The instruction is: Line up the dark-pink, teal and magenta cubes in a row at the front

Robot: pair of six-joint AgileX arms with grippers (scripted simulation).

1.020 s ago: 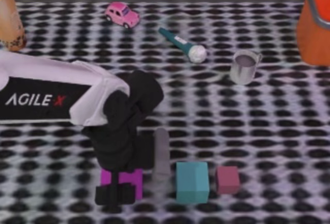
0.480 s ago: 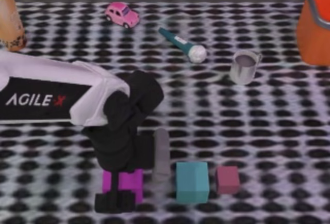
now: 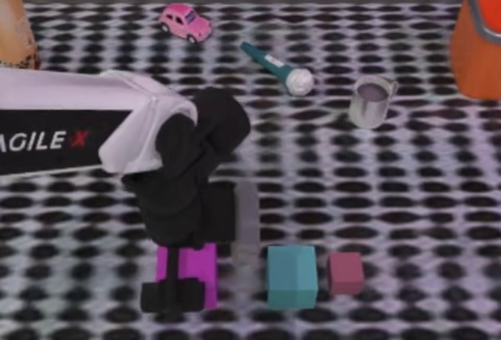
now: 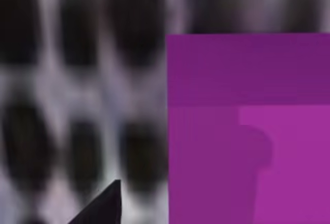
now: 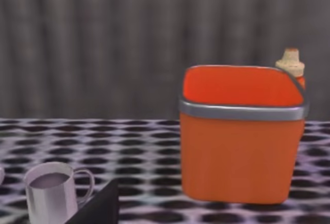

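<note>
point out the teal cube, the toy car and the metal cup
teal cube (image 3: 292,276), top view, middle of its top face
toy car (image 3: 185,22), top view, on its pink roof
metal cup (image 3: 369,101), top view, on its grey side wall

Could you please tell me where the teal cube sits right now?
In the top view, the teal cube sits at the front, between the magenta cube and dark-pink cube.
</note>
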